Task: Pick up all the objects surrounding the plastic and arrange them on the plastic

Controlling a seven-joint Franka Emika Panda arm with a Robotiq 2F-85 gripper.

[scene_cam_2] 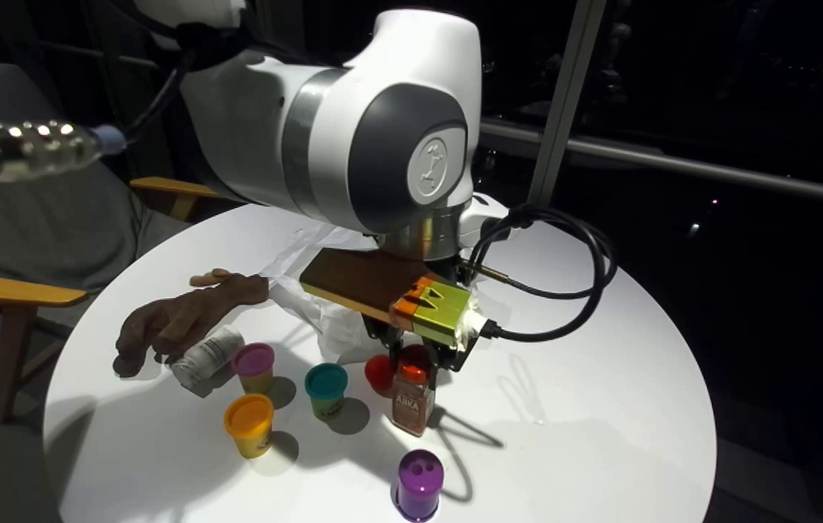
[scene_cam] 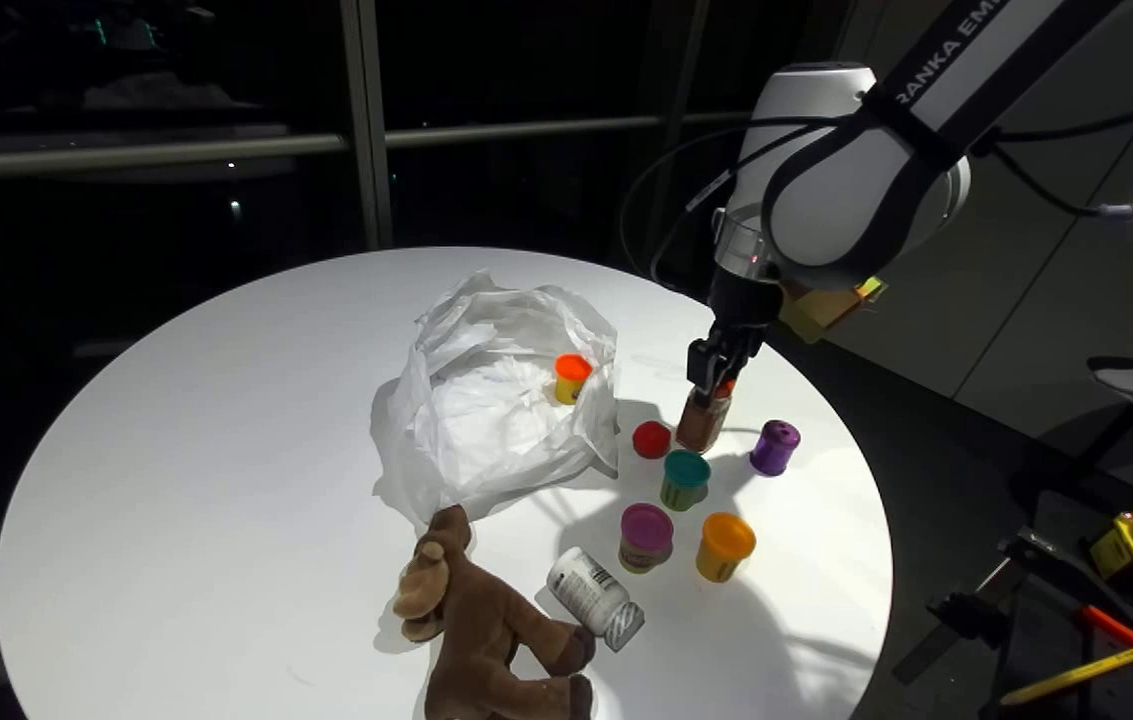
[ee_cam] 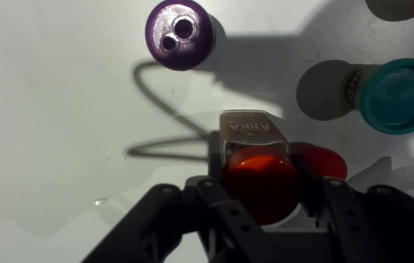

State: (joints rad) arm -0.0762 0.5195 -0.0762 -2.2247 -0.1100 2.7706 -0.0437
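On the round white counter (scene_cam: 206, 480), right of centre in an exterior view, fingers (ee_cam: 215, 166) clasp the red-capped jar (scene_cam: 702, 424): grasping seems the step in hand, and the next move calls for lifting, then carrying leftward to the plastic (scene_cam: 526, 460).

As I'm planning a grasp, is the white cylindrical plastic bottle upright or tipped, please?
Tipped: in both exterior views, the white cylindrical plastic bottle lies on its side on the round white tabletop.

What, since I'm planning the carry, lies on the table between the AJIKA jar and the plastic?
A red round object; it shows there in both exterior views.
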